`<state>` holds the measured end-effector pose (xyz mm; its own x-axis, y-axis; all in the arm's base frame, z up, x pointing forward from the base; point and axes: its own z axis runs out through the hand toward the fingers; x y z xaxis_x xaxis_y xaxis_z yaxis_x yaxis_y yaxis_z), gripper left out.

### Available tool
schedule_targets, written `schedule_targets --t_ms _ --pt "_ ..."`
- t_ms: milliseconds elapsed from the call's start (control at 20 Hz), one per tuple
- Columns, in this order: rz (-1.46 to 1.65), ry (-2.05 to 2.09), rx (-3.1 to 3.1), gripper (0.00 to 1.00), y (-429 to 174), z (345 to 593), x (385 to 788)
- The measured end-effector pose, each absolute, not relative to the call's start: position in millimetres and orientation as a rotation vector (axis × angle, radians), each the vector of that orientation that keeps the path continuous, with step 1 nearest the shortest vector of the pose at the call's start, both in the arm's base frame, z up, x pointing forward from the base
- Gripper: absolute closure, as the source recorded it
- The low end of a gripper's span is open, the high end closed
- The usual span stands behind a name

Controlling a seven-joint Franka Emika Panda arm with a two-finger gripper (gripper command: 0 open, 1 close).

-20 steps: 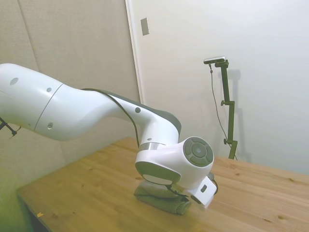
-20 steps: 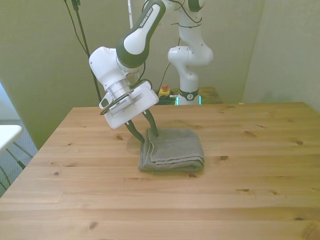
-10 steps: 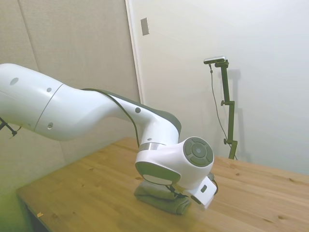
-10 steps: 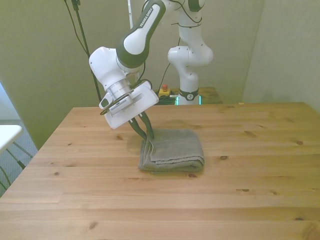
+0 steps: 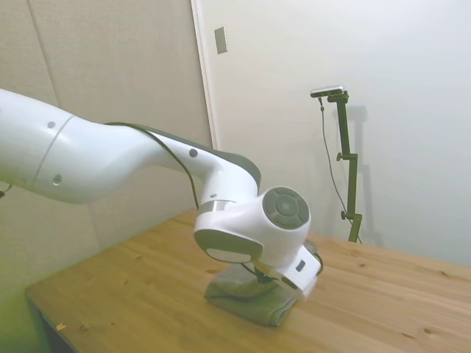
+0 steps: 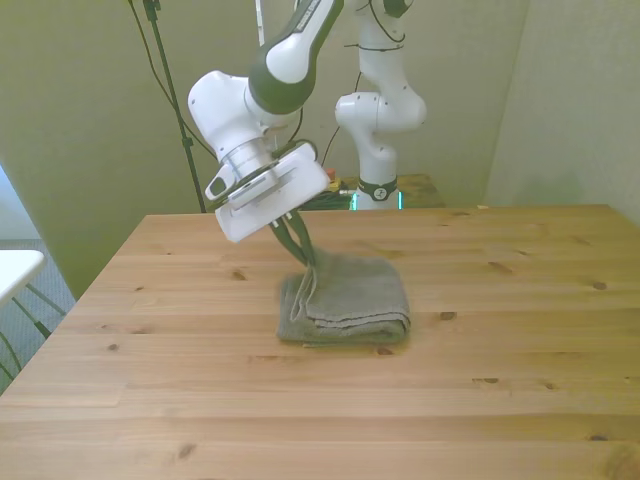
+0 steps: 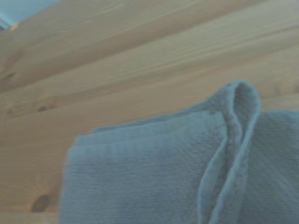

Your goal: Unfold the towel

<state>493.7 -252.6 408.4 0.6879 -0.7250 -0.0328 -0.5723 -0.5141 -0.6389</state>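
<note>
Gripper [image 6: 309, 270], clamped on towel [image 6: 350, 300] top layer at front view's left edge, has lifted vs 1s ago, so unfolding's begun.

Wooden plank surface [image 6: 420, 400] with dark knots, pale even light. Behind surface in front view: plain greenish-beige wall [image 6: 80, 120]; corner seam beyond surface's right end. In side view: beige padded panels [image 5: 110, 81] behind surface, white door frame [image 5: 206, 81] beside them, small grey wall plate [image 5: 221, 40] just beside frame, plain white wall [image 5: 412, 110] further along.
</note>
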Motion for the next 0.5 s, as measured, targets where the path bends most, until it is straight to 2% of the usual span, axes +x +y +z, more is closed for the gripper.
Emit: schedule_targets --t_ms 250,500 --pt "-0.319 0.88 -2.311 1.0 -182.8 444.7 480.3" --pt "-0.339 0.797 -2.38 1.0 -125.6 451.4 482.4"
